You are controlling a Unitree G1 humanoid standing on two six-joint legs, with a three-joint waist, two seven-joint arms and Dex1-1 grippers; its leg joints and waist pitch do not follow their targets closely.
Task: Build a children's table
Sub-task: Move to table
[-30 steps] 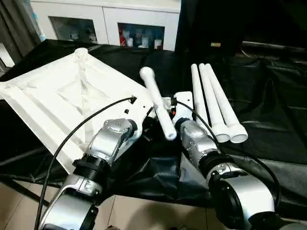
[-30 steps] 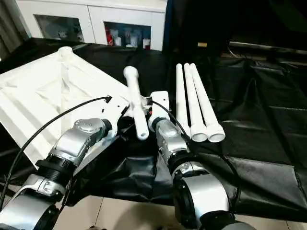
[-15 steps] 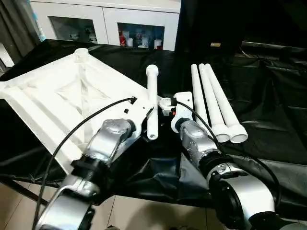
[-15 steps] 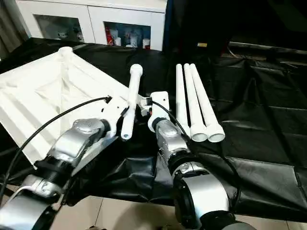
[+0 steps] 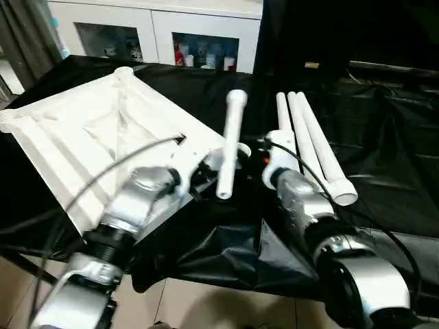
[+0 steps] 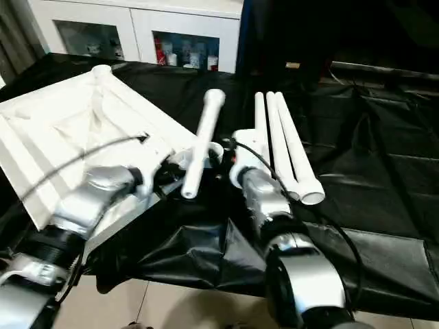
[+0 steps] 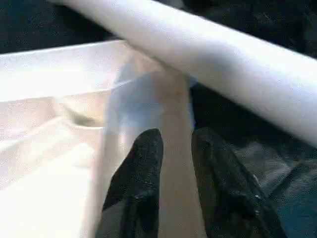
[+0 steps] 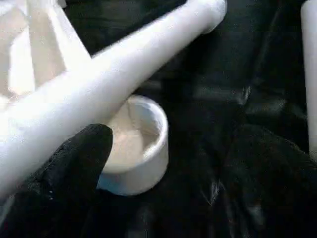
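Fingers of the left claw (image 7: pixel 176 186) stood slightly parted over the tabletop's rim, holding nothing that could be made out, with the loose leg (image 5: pixel 231 140) crossing just beyond their tips. The right claw (image 8: pixel 163 173) gaped wide, one finger (image 8: pixel 64 168) close under that leg, the other on the far side of the corner socket (image 8: pixel 136 144); it gripped nothing.

The loose leg's long axis ran nearly away from the robot, tilted, its knobbed end low toward the cabinet (image 5: pixel 158 31) and its open end raised past the near corner of the tabletop (image 5: pixel 82 137). Whether it touched the socket could not be told.

The tabletop lay upside down on the bench's (image 5: pixel 384 137) left half, ribs and rim up, turned diamond-wise so one corner pointed at the claws and another overhung the left edge. A far corner socket (image 5: pixel 124 71) stood up near the cabinet.

Three more legs (image 5: pixel 309 140) lay side by side just right of the right claw, touching one another, open ends toward the robot. Right of them the black cover spread bare and wrinkled, wide room; the near edge dropped to the floor (image 5: pixel 206 305).
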